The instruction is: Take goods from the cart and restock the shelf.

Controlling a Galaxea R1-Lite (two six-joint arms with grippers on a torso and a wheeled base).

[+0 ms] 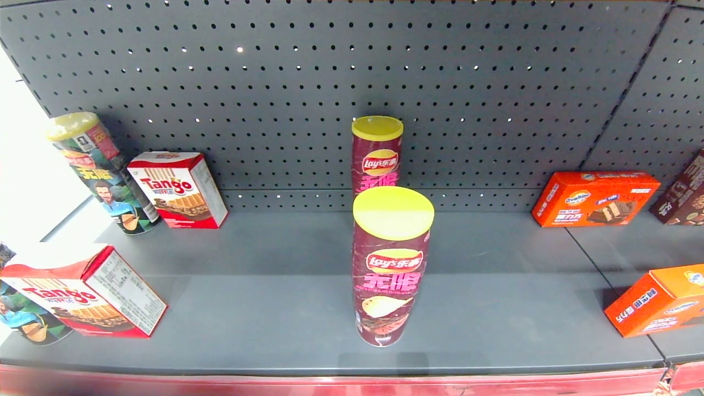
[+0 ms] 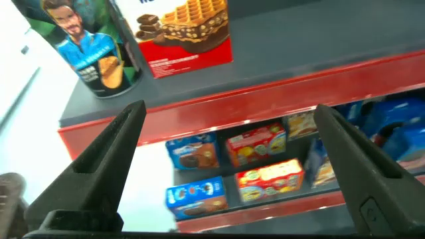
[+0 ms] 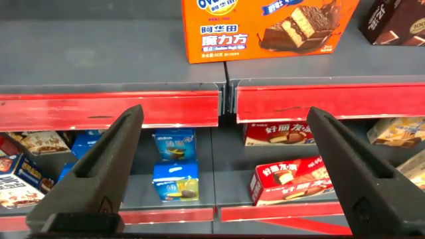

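Two maroon chip cans with yellow lids stand in a line at the middle of the grey shelf (image 1: 495, 308): one near the front (image 1: 389, 267), one at the back (image 1: 377, 154). My left gripper (image 2: 229, 162) is open and empty, below the shelf's red front edge (image 2: 219, 109), under a wafer box (image 2: 186, 30) and a green chip can (image 2: 89, 46). My right gripper (image 3: 226, 166) is open and empty too, in front of the red edge (image 3: 133, 109) beneath an orange chocolate box (image 3: 265, 26).
On the shelf's left stand two green cans (image 1: 99, 170) and two wafer boxes (image 1: 179, 190) (image 1: 82, 297). Orange boxes (image 1: 594, 198) (image 1: 657, 300) and a brown box (image 1: 685, 192) are at the right. Lower shelves hold several snack boxes (image 3: 176, 169) (image 2: 255, 143).
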